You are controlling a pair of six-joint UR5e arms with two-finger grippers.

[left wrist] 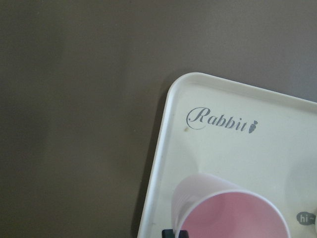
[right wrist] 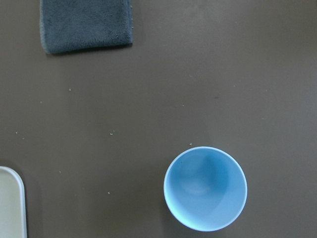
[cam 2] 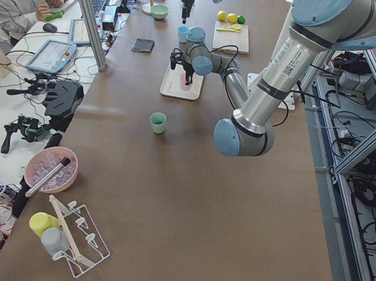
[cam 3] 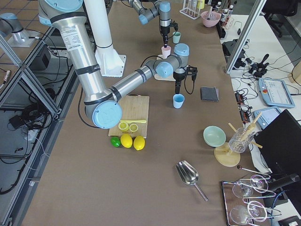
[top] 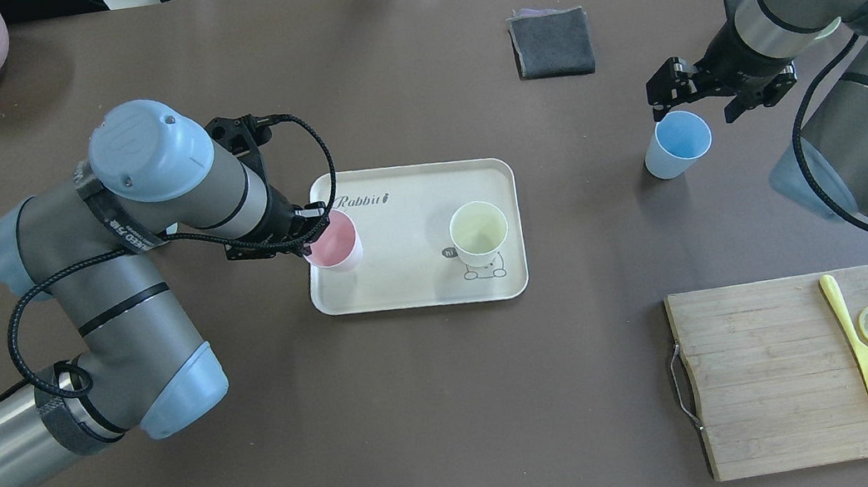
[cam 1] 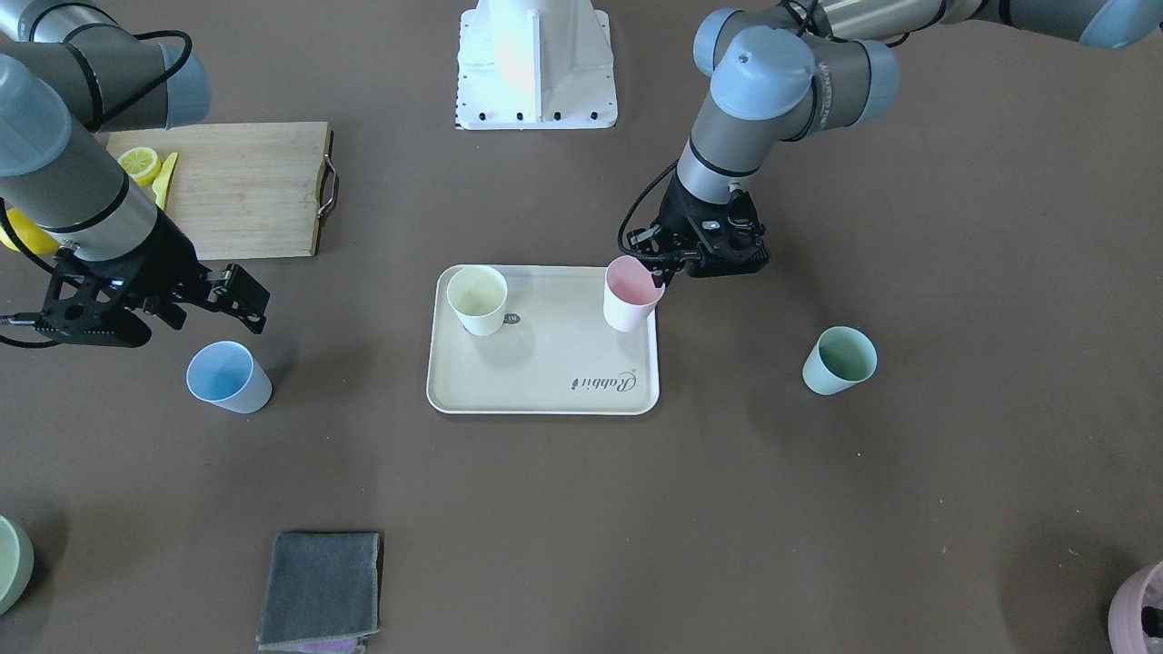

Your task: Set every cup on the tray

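The brown desk has the tray (top: 405,277) in its middle, with a cutting board near the robot-side right corner and a grey cloth towards the far edge.

Two cups are on the tray. The yellow cup (top: 479,233) stands over the bear drawing. The pink cup (top: 333,242) is tucked into the tray's left end, just beside the rim. The left gripper (top: 308,231) has its fingers drawn narrow, apparently pinching the pink cup's wall at the lip. You cannot tell whether the base is fully down.

The right gripper (top: 697,106) hangs with its fingers spread wide over the blue cup (top: 677,144), which stands on the desk towards the right end. The green cup (cam 1: 839,361) waits towards the left end, well apart from the tray.

Watch these:
- **Pink cup:** it sits so close to the rim that letting go with the base riding on that rim could topple it. A finger dragging as it opens could do the same.
- **Blue cup:** in the right wrist view it sits off-centre, so a straight descent may land a finger on the lip and knock it over.
- **Green cup:** the left arm hides it from the overhead view, so use the front view when you go for it.
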